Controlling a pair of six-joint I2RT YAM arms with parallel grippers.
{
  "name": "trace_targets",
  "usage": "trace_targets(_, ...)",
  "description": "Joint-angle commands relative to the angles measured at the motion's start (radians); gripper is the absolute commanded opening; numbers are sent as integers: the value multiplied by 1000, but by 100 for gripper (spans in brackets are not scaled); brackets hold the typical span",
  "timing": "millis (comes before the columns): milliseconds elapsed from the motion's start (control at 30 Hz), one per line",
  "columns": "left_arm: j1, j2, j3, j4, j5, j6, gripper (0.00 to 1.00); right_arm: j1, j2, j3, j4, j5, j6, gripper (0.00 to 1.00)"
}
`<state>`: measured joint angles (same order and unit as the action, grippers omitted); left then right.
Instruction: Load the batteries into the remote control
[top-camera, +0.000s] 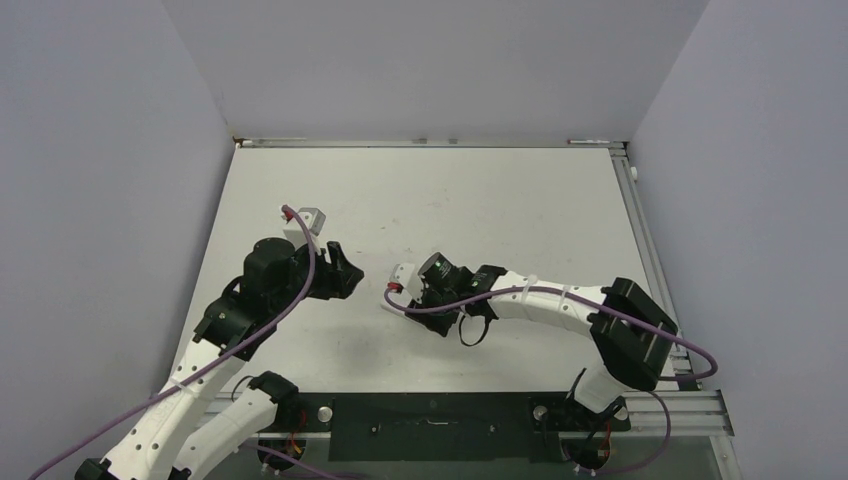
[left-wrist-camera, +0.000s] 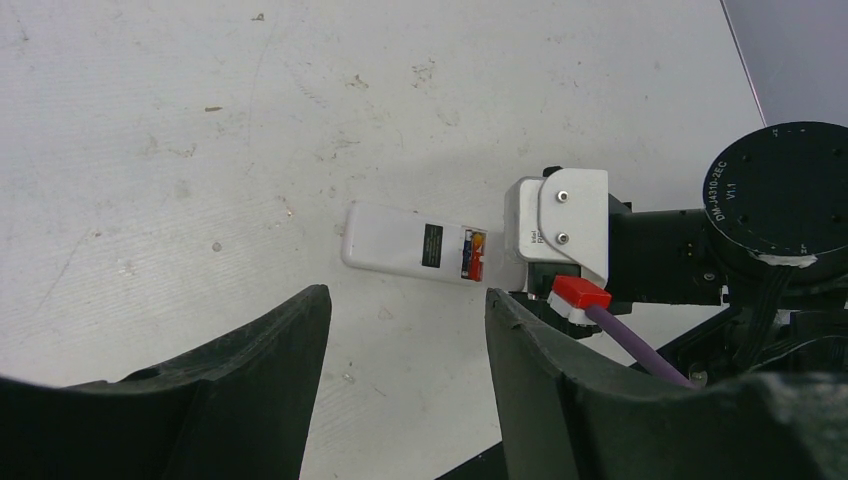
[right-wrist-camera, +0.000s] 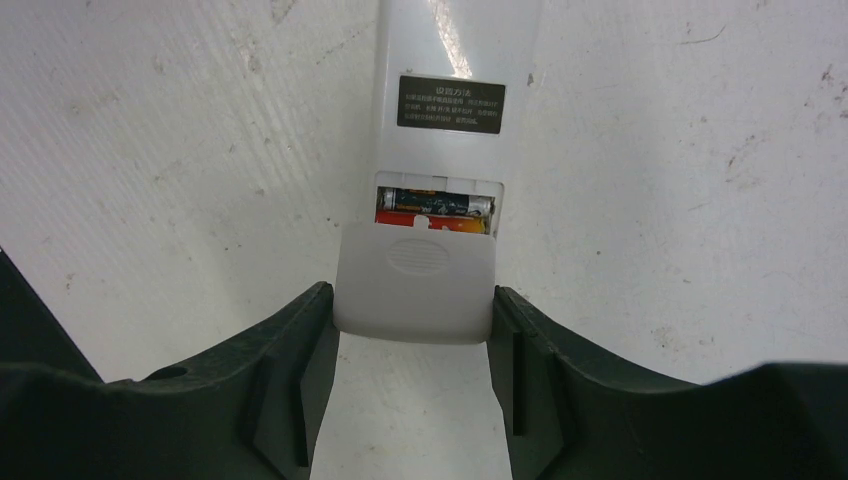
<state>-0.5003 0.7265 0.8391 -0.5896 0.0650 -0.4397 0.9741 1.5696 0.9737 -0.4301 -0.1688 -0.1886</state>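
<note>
In the right wrist view the small white rectangular remote control (right-wrist-camera: 452, 150) lies back-up on the scuffed white table (right-wrist-camera: 150, 150), its long axis running straight up the frame from the right gripper (right-wrist-camera: 412, 305). Both batteries (right-wrist-camera: 437, 205) sit in the open recess at mid-frame. That claw's jaws clamp the white plastic battery cover (right-wrist-camera: 413, 270), just below the recess. Seating it probably means pushing up-frame along that axis. The left gripper (left-wrist-camera: 405, 300) is open, empty and farther off.

White remote control (left-wrist-camera: 400, 240) lying back-up, batteries (right-wrist-camera: 437, 206) seated in recess, cover (right-wrist-camera: 413, 285) half on
</note>
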Motion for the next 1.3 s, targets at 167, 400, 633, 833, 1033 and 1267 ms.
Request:
trace_targets(167,3,-18,-2,2,-1,14,55,-20,49,61,25,16,39,17)
trace_targets(400,0,-18,-2,2,-6,15,55,-31,67,69,20,7,39,17)
trace_targets(633,-1,-17,0,2,-11,16,56,-31,85,76,16,-11,34,17)
trace_targets(833,-1,-16,1,0,-16,16,56,-31,97,81,11,-13,28,17)
trace_targets(1033,-1,-18,2,-4,-24,16,56,-29,111,83,5,-14,26,17)
trace_targets(1267,0,-20,2,-5,-27,15,56,-28,116,83,20,-11,29,17)
